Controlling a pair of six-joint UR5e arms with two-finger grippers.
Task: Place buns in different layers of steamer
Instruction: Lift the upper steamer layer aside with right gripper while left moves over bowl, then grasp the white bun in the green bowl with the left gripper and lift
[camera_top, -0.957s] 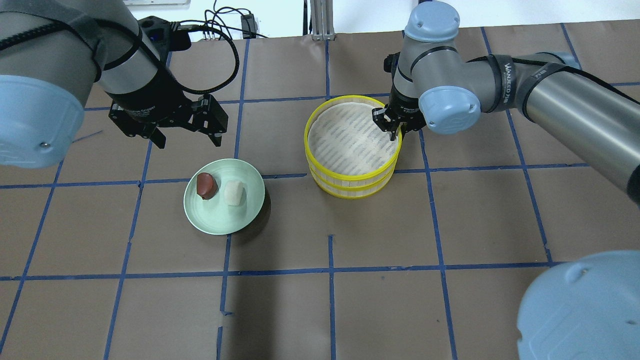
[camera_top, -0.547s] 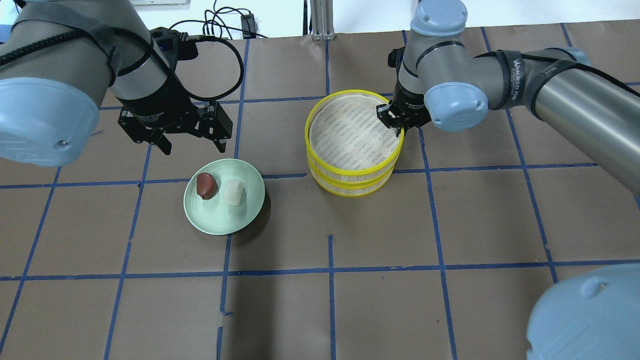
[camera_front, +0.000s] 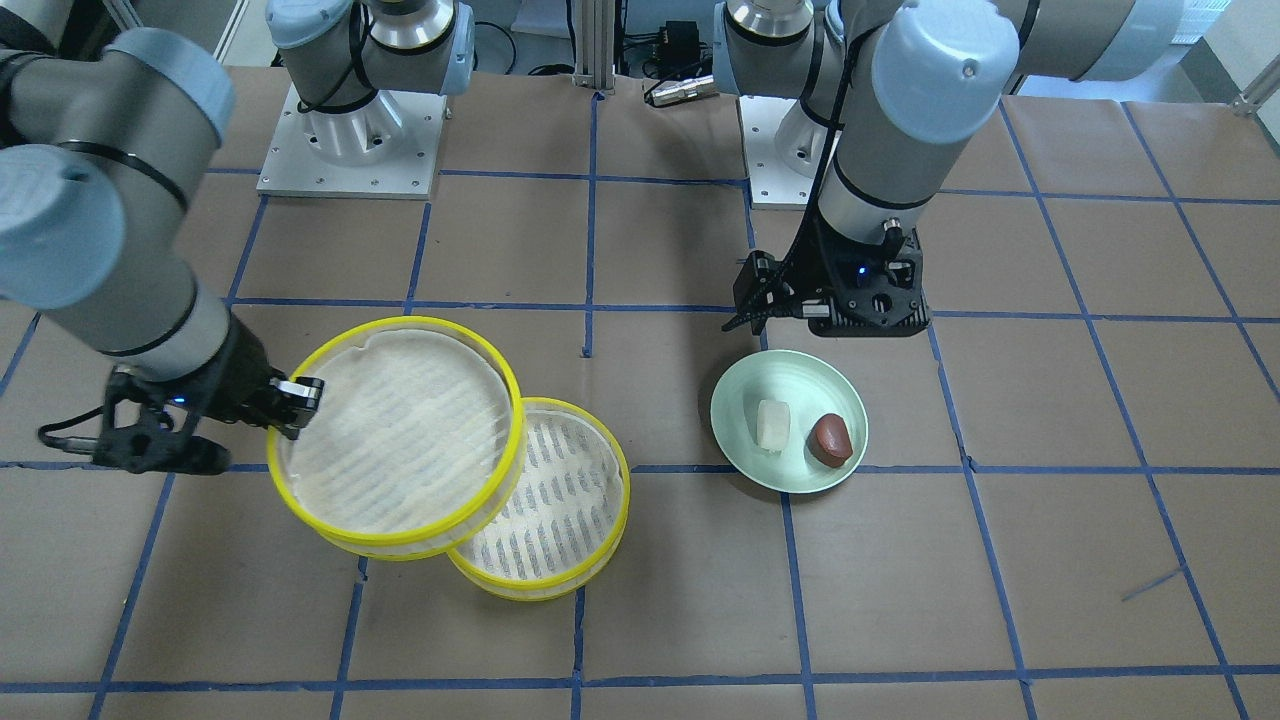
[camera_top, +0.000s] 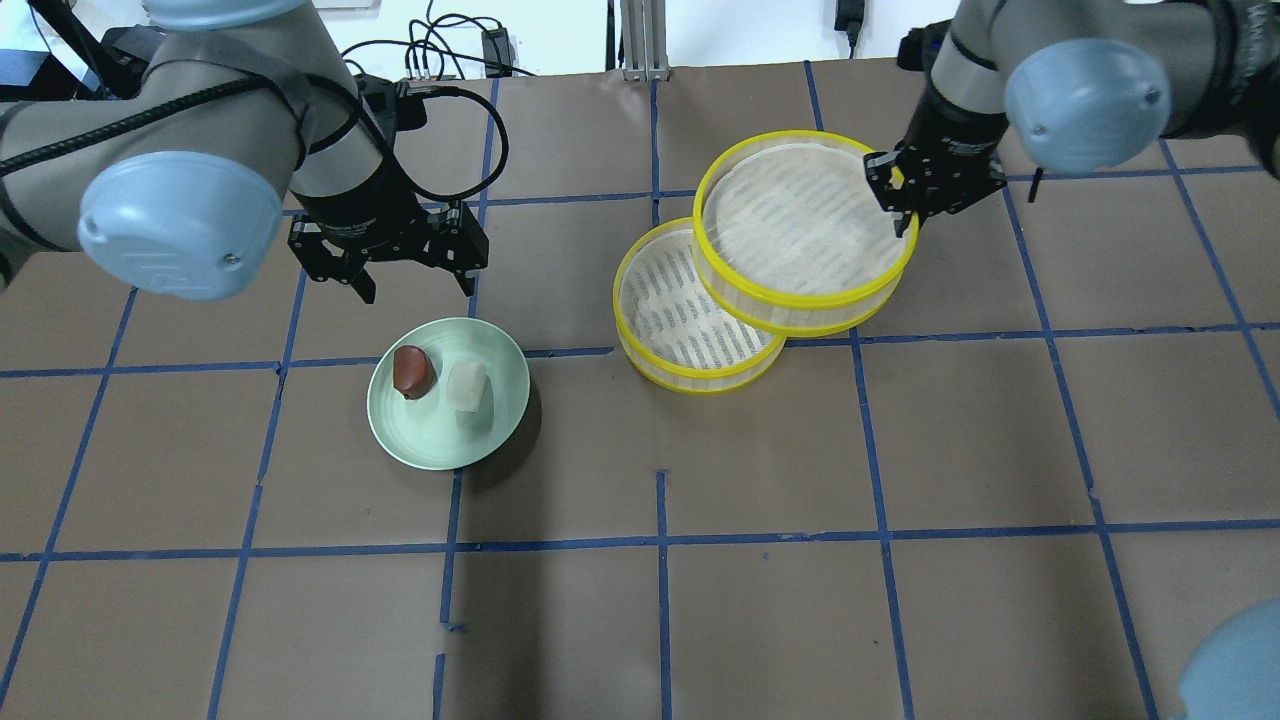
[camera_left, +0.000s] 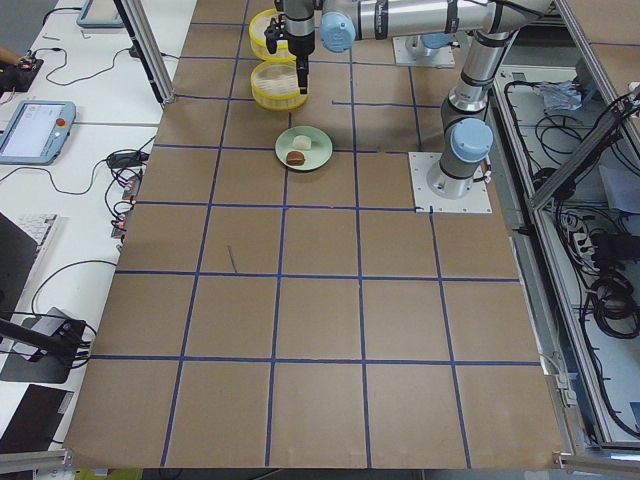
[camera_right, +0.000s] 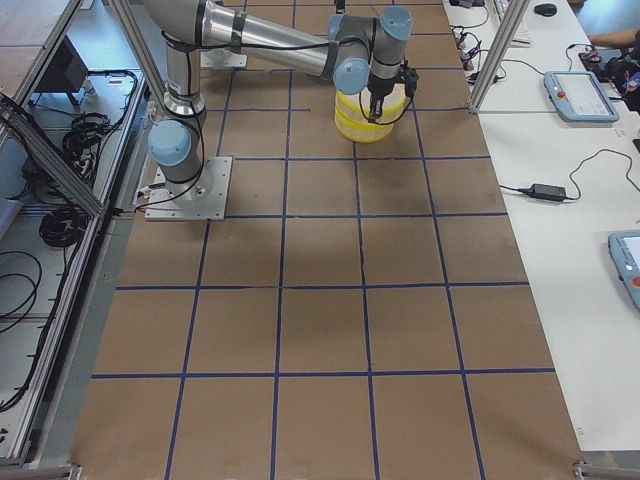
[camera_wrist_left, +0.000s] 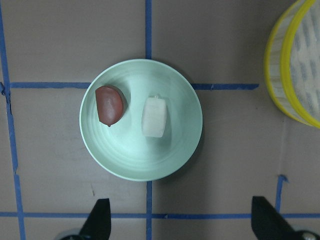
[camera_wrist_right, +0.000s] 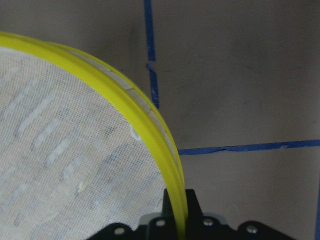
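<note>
The white bun (camera_top: 468, 386) and the reddish-brown bun (camera_top: 411, 370) lie side by side on a pale green plate (camera_top: 440, 445). My left gripper (camera_top: 413, 278) is open and empty, hovering just behind the plate. My right gripper (camera_top: 908, 205) is shut on the rim of the upper steamer layer (camera_top: 780, 290) and holds it lifted, shifted right and back of the lower steamer layer (camera_top: 655, 300), which stands on the table with its mesh showing. The right wrist view shows the yellow rim (camera_wrist_right: 150, 135) pinched between the jaws. The left wrist view shows both buns (camera_wrist_left: 155, 116) on the plate.
The brown table is marked with blue tape lines (camera_top: 660, 540). Cables (camera_top: 440, 40) and a post stand at the far edge. Both arm bases (camera_front: 345, 130) are bolted to the table on the robot's side.
My right gripper has lifted the upper layer off the stack and carried it right and back, uncovering the lower layer. My left gripper has moved right and closer to the plate.
</note>
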